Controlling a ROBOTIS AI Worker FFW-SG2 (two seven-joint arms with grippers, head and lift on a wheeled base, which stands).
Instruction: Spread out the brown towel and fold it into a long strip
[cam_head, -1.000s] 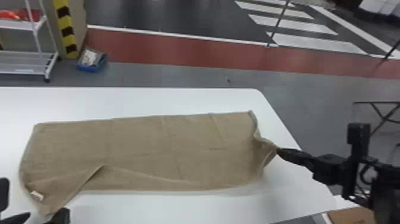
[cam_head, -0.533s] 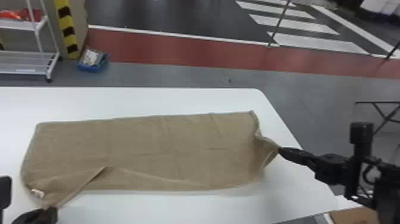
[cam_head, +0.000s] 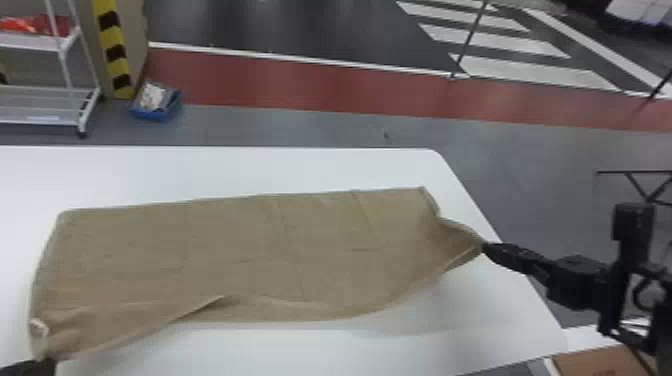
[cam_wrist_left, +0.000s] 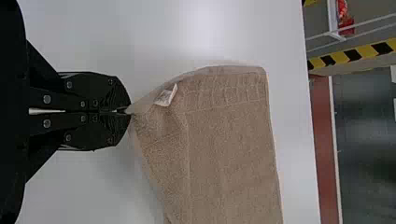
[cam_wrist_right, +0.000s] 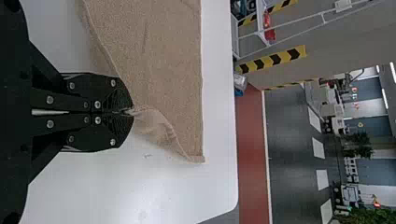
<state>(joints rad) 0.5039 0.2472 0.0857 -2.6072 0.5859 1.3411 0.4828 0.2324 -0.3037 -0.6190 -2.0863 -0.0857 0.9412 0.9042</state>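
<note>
The brown towel (cam_head: 250, 250) lies lengthwise on the white tabletop (cam_head: 250, 167), its long axis running roughly from 9 to 3 o'clock. Directions are reckoned from the towel's centre in the head view. At 8 o'clock, the left gripper (cam_head: 42, 365) is clenched on a corner of the cloth; a pale label (cam_wrist_left: 166, 95) (visible near that grip in the left wrist view) is attached close by. At 3 o'clock, the right gripper (cam_head: 489, 246) grasps the opposite end, where the fabric narrows to a gathered point. The edge between the grippers, toward 6 o'clock, is wavy, with a raised crease. On the floor beyond, a blue bin (cam_head: 157, 114) stands at 11 o'clock and a white rack (cam_head: 40, 92) at 10.
</note>
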